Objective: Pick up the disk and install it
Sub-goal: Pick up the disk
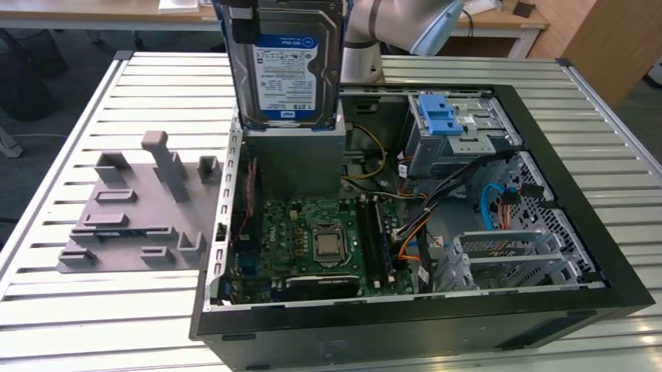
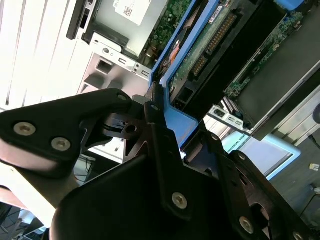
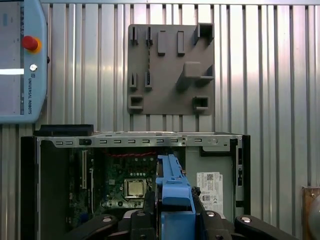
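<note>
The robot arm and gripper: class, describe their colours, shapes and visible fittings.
The pale-grey robot arm is a rounded tube with a light-blue cap at a joint. The black gripper is built of flat, angular links joined by silver screws.

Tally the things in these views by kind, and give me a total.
disk, in its blue carrier: 1
gripper, clamped on the disk: 1
open computer case: 1
grey fixture plate: 1
teach pendant: 1
Total: 5

Grey fixture plate (image 1: 124, 232) lies beside open computer case (image 1: 414, 329)
</note>
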`<action>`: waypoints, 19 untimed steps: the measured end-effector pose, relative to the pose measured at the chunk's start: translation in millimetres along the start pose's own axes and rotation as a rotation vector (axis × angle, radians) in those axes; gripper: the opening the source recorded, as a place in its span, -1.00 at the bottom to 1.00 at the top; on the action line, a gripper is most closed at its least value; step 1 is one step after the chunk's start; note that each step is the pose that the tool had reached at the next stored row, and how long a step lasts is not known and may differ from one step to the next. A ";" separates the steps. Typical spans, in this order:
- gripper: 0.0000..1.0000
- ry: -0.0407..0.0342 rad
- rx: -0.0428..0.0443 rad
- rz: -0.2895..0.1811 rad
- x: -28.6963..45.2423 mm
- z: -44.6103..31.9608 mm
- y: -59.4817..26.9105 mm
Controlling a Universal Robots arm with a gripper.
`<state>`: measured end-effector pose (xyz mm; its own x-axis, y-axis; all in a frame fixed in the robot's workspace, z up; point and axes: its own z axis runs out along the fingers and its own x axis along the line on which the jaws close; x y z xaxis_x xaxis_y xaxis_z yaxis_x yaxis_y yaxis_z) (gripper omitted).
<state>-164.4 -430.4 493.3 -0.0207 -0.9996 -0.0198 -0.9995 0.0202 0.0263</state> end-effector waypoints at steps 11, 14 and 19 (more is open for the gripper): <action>-0.27 -0.0001 0.0000 0.001 3.4 -0.2 -13.5; -0.27 -0.0001 0.0001 0.001 5.6 -0.2 -17.1; -0.27 -0.0001 0.0000 0.001 8.0 -0.2 -25.0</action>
<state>-139.6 -439.0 492.7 -0.0217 -0.9996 -0.0198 -0.9994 0.0212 0.0263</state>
